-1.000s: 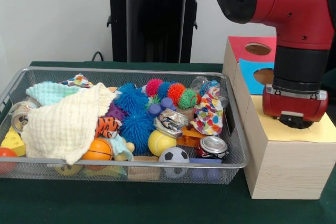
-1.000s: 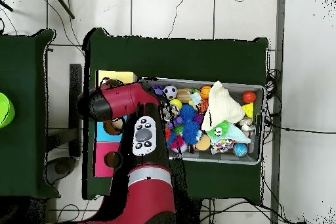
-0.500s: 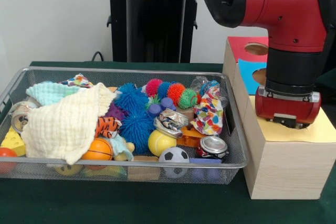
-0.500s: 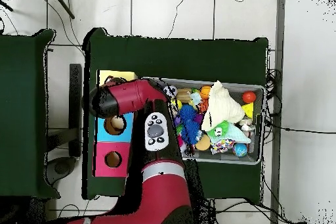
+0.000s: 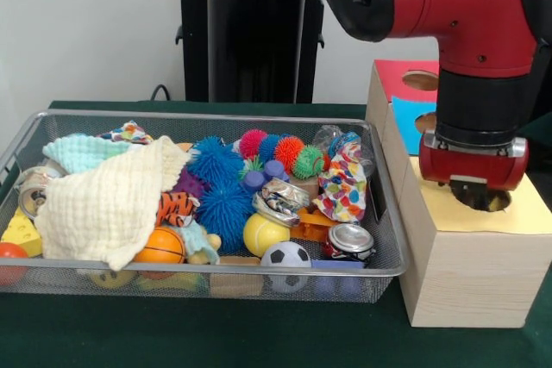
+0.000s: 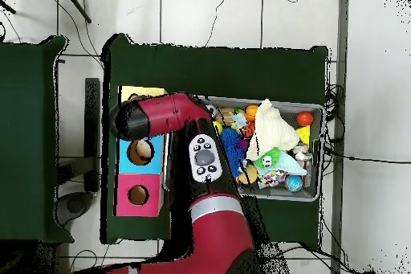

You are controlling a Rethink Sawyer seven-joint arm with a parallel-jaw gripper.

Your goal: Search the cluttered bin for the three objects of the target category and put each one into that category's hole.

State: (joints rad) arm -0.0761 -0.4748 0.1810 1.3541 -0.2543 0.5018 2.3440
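The wire mesh bin (image 5: 216, 115) is full of toys and cloths; it also shows in the overhead view (image 6: 318, 152). One white patterned cloth (image 5: 343, 185) lies bunched at the bin's right end. A second patterned cloth (image 5: 129, 133) peeks out at the far left, and shows in the overhead view (image 6: 271, 178). My gripper (image 5: 473, 192) reaches down into the round hole (image 5: 488, 203) in the yellow panel (image 5: 530, 213) of the pale wood box. The gripper hides part of the hole. I see no cloth under it. The arm hides the gripper in the overhead view.
A cream waffle cloth (image 5: 112, 204) and a mint-green cloth (image 5: 78, 151) cover the bin's left half. Spiky balls (image 5: 222, 185), crushed cans (image 5: 349, 240) and small balls fill the middle. The blue-panelled hole (image 5: 427, 123) and red-panelled hole (image 5: 423, 80) lie behind the yellow one.
The gripper has shifted slightly left and risen a little over the yellow panel. In the overhead view the arm's elbow has swung over toward the bin.
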